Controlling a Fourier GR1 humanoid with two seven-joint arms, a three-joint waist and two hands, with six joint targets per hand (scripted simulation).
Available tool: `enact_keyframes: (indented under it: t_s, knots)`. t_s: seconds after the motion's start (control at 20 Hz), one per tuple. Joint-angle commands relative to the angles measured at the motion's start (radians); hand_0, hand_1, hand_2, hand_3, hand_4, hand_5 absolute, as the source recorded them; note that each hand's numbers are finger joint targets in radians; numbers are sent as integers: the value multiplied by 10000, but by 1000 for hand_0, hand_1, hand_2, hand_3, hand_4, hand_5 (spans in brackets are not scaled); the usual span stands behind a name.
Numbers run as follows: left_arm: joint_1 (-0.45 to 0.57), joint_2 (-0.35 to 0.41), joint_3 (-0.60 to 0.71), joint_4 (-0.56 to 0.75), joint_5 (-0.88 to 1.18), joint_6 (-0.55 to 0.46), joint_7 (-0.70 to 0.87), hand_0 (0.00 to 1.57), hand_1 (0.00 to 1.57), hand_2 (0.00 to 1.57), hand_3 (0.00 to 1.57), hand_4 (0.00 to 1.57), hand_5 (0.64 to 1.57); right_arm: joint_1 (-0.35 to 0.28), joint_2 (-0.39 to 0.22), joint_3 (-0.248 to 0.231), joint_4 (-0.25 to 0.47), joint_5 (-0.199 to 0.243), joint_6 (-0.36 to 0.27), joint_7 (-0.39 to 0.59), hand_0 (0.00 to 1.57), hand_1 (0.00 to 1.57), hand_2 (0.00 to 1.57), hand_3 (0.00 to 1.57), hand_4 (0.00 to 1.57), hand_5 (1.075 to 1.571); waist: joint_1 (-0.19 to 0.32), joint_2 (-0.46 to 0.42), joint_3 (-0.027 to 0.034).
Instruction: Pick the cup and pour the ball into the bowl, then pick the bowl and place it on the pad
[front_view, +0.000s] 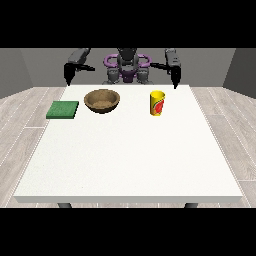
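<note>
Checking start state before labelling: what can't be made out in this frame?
Front view only:
- Ball: not visible; the yellow cup wall hides its inside.
- Robot hand at the view's left and robot hand at the view's right: too small to read the fingers.
- Table legs: cut off by the tabletop's near edge.

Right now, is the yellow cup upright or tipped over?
Upright. The cup stands on its base on the white table, rim facing up, right of the bowl. Neither hand touches it.

Wooden bowl (102, 100), matt white table (130, 155)
</note>
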Motion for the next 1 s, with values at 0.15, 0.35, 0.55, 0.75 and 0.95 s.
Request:
enact_keyframes:
  t_s: [0.15,0.35,0.55,0.75,0.95]
  knots:
    - [-752,-232,158,2562,-370,207,-1632,0,0,0,0,0,1236,-424,-122,-191,1174,-7,109,-349,0,0,0,0,0,1562,-80,-181,-2]
    - [-835,-59,642,3633,-434,370,-3108,0,0,0,0,0,1232,-734,-578,-657,1226,-487,529,-502,0,0,0,0,0,1564,-350,458,-5]
    - [-1873,54,1079,4911,-251,559,-3515,0,0,0,0,0,1276,-830,-635,-502,1332,-415,758,-689,0,0,0,0,0,1559,-675,749,-6]
    - [-2054,-248,779,5300,-496,840,-3799,0,0,0,0,0,1262,-543,-785,-748,2477,-308,1243,-2024,0,0,0,0,0,1559,-518,775,-1]
    - [-1989,126,1342,6453,-200,521,-5142,0,0,0,0,0,1219,-848,-1208,-1100,2061,-887,1499,-1441,0,0,0,0,0,1559,-744,996,-7]
